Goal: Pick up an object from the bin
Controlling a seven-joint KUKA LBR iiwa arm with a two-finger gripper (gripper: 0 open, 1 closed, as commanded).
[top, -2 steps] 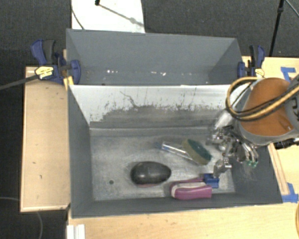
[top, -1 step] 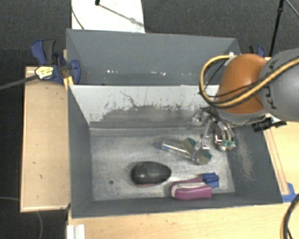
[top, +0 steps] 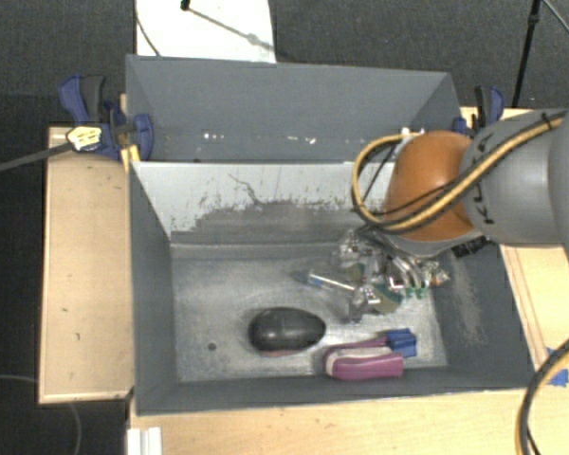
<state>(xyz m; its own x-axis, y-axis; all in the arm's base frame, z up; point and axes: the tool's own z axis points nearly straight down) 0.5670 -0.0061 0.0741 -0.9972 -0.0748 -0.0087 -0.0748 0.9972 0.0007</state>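
**Camera view, from above and to one side.** The gripper (top: 358, 294) is lowered into the right-hand half of the grey metal bin (top: 154, 292). Its metal parts sit low over the floor, near the foot of the rear wall. From this angle it cannot be told whether the gripper is open or closed.

Directly above it are the wrist's small mechanical parts. Above those is the rounded orange cover (top: 431, 183), with yellow-and-black cables (top: 358, 183) looped around it. The grey arm (top: 536, 188) enters from the right, crossing the bin's right rim.

Two loose things lie on the floor of the bin, both nearer the front wall than the gripper:

- **Dark oval object** (top: 286, 330): smooth and rounded, it rests near the front centre, to the left of the gripper and in front of it. It is close to the gripper but apart from it.
- **Pink-purple oblong object** (top: 363, 364): it lies lengthwise along the front wall, just right of the oval. Its blue end piece (top: 399, 342) points to the right and sits almost straight in front of the gripper.

The floor of the bin is scuffed, and the lower rear wall shows pale scratches.
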